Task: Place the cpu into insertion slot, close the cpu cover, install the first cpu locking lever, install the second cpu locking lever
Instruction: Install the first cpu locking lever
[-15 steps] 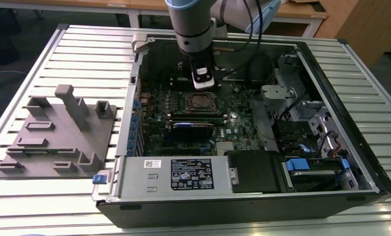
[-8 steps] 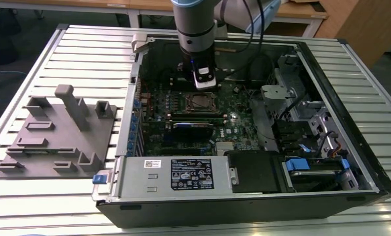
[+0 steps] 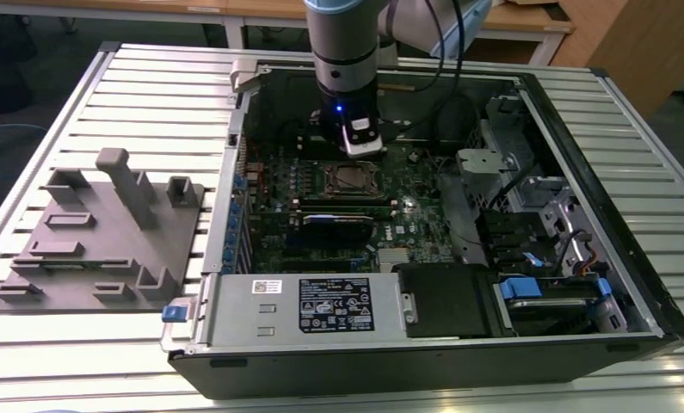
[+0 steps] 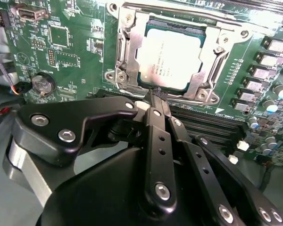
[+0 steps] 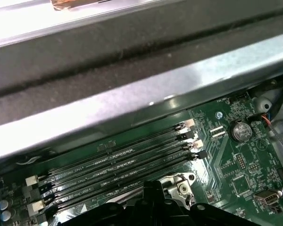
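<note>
The second wrist view gives you the clearest look: the cpu [image 4: 172, 56] sits flat in the insertion slot [image 4: 148, 27], its pale metal top facing up, and the cpu cover [image 4: 205, 59] lies down over it, the silver frame bordering the chip on all sides. The gripper [image 4: 156, 95] hangs just beside the socket's near edge, and your fingers [image 4: 153, 101] are drawn together into a narrow black tip with nothing between them; the tip seems to touch or nearly touch the frame's edge, though the angle makes contact hard to judge. A thin metal locking lever [image 4: 188, 10] runs along the far side of the socket, and you cannot tell from here whether it is latched. Green motherboard [image 4: 66, 47] surrounds the socket, with a round coin battery [image 4: 42, 84] off to one side. In the first wrist view you see the memory slots [image 5: 113, 165] running in parallel rows beside the socket corner, and the grey case wall [image 5: 132, 94] above them. In the exterior view the arm [image 3: 344, 52] reaches straight down into the open computer case [image 3: 617, 198], with the gripper [image 3: 360, 148] right above the socket [image 3: 350, 179]. The case lies on a slatted surface [image 3: 43, 344], and a grey fixture block [image 3: 101, 241] stands toward the exterior view's left, well apart from the case opening.
</note>
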Motion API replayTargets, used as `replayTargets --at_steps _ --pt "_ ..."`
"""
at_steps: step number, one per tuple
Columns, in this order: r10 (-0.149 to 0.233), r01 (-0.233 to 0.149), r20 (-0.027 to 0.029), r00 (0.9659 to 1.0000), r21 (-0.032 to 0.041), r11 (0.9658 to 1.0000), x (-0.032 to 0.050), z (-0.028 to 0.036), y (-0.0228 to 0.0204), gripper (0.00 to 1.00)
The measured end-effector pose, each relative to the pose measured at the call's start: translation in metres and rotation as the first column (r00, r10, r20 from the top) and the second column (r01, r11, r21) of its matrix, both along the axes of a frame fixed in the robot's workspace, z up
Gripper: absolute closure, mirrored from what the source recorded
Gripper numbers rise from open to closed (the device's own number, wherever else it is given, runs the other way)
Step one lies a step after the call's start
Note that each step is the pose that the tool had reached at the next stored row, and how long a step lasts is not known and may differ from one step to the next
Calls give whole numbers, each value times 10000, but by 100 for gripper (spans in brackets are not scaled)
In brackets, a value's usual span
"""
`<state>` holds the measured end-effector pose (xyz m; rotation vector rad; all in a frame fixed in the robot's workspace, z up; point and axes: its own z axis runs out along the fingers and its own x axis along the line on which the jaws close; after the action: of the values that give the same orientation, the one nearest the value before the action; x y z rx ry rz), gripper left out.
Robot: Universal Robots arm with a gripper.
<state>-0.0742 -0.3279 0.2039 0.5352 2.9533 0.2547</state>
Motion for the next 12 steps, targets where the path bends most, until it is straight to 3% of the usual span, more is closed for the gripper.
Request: replayTargets --at_steps 12 --pt "96 -96 -5 10000 -26 10000 0 0 -50 89"
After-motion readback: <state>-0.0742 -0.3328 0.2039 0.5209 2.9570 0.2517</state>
